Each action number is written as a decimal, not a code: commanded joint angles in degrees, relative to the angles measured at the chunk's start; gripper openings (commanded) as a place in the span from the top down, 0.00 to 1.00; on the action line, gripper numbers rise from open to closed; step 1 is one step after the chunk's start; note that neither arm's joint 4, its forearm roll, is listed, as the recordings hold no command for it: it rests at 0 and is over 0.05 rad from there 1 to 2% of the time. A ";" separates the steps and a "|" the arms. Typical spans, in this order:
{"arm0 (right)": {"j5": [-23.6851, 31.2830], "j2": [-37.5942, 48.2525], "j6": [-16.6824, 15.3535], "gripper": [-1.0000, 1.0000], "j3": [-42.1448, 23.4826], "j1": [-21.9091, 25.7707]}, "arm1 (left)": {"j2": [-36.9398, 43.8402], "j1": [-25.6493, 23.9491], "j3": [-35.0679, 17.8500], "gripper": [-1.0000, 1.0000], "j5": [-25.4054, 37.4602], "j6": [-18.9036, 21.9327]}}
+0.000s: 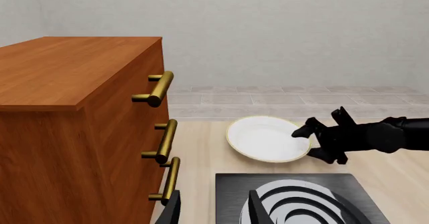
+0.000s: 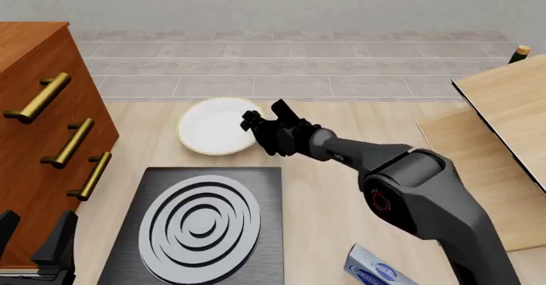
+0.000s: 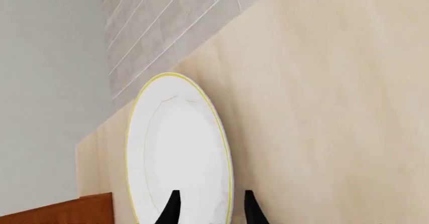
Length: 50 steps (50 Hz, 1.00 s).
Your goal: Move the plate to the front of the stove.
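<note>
The round white plate with its pale-yellow rim lies flat on the table just beyond the stove's far edge. The stove is a dark slab with a grey ring burner. My right gripper is open, and its fingers straddle the plate's right rim with a gap on each side. My left gripper hovers open and empty near the stove's front left, beside the cabinet.
A wooden drawer cabinet with brass handles stands along the left. Pale wooden boards lie at the right, with a small dark object at their far end. A blue-and-white box sits near the front, right of the stove.
</note>
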 commanded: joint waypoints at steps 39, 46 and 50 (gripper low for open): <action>0.42 -59.84 -18.71 0.00 54.02 -2.90 | 0.00 0.00 0.00 0.00 0.00 -0.01; 2.83 -70.51 -22.65 0.00 60.60 -3.16 | 0.01 0.00 0.00 0.00 0.00 0.02; 3.88 -76.32 -24.35 0.00 65.21 -3.50 | 0.00 0.00 0.00 0.00 0.00 0.01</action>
